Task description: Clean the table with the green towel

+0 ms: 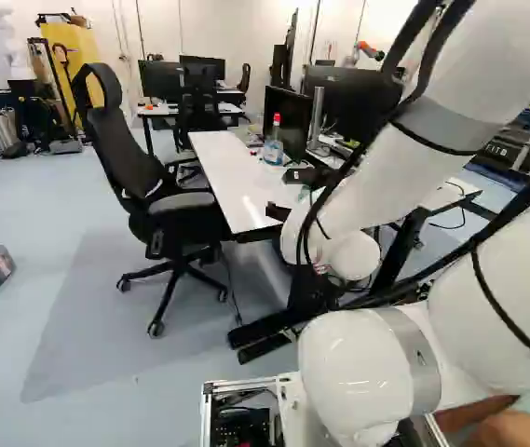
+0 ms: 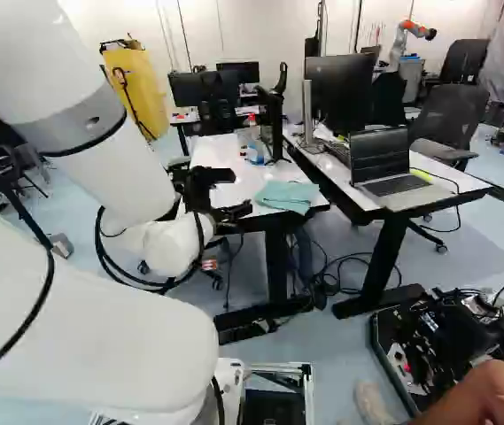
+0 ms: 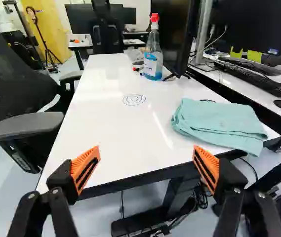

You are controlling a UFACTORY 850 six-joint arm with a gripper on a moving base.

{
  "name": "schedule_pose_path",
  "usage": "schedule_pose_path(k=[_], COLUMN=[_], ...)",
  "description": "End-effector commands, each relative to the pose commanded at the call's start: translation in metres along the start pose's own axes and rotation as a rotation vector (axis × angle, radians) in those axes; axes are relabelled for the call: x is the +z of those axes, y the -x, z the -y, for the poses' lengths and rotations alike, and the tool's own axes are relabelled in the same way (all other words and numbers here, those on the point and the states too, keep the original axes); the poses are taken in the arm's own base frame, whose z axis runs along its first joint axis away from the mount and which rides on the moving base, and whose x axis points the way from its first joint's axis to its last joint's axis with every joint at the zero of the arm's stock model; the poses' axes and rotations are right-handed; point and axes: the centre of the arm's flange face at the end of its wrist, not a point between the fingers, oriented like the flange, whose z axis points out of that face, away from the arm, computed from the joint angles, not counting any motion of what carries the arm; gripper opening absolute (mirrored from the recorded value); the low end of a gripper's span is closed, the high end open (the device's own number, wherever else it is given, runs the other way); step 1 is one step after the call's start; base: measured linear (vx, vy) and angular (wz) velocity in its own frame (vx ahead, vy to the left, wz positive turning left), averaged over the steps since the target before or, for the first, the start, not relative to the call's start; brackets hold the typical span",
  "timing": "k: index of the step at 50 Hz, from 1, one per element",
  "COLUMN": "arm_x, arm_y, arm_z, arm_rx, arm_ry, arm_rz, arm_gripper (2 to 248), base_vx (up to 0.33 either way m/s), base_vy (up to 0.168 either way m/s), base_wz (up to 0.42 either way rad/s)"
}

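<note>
- so, how many towels do you count?

- one, a pale green folded cloth towel (image 3: 219, 123). it's lying on the long white-topped counter (image 3: 105, 123), by the near corner on the side of the second white-topped counter (image 2: 457, 186), and a bit of it laps over the near edge.

- and the pincer, the black one (image 2: 241, 192)?

- one as well, with two fingers, each carrying a ribbed orange pad (image 3: 85, 169). they stand wide apart with nothing gripped between them. it's at the near end of the counter, and the towel is ahead of it, off to one side.

- what about that drawing?

- one set of blue looping rings (image 3: 134, 99) on the white top, well in from the edges. there's a broad bare stretch between it and the near edge, and more between it and the long edge by the chair.

- anything tight?

- one black mesh office chair (image 3: 17, 74) stands close along that long edge. farther ahead, one clear spray bottle with blue liquid and a red nozzle (image 3: 153, 57) is just beside one black monitor (image 3: 172, 34). one open dark-screened laptop (image 2: 389, 181) sits on the second counter.
</note>
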Motion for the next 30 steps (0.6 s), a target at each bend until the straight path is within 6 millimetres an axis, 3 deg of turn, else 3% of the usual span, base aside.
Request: schedule_pose_path(k=[30], arm_x=[0.0000], arm_y=[0.0000], arm_z=[0.0000], arm_rx=[0.000], arm_ry=[0.000], arm_rz=[0.000], arm_gripper=[247], base_vx=[0.000], base_vy=[0.000], base_wz=[0.000])
